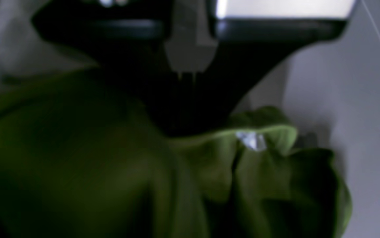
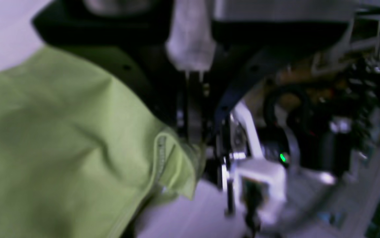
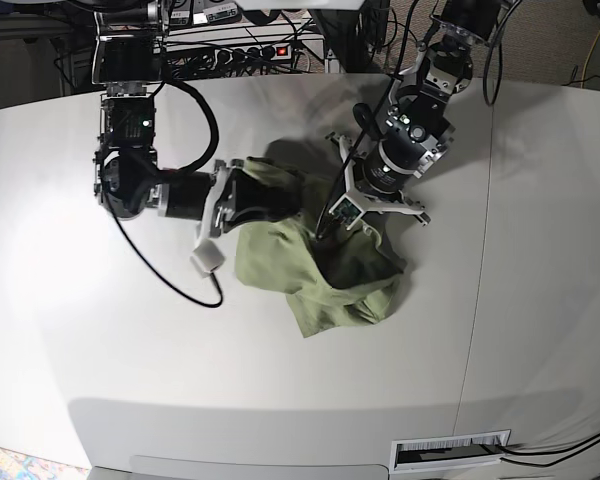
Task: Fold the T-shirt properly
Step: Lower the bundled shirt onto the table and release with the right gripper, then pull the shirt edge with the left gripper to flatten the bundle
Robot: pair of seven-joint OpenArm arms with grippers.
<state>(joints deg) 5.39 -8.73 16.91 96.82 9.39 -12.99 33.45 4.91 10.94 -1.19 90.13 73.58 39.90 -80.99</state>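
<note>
Base view: the shirt (image 3: 325, 265) lies bunched in a heap mid-table (image 3: 100, 330), between the two arms, not yet flat. The right tool (image 3: 242, 198) is pressed together on a hemmed edge of the shirt, clear in the right wrist view, where the fabric folds into the closed jaws. The left tool (image 3: 325, 222) is also pressed together, pinching cloth near the collar, as far as the blurred wrist view shows. The risk, as I judge it: the thin knit may slip from either pinch if the arms pull apart, or each tool may hold several layers, so spreading would twist the heap instead of opening it.
</note>
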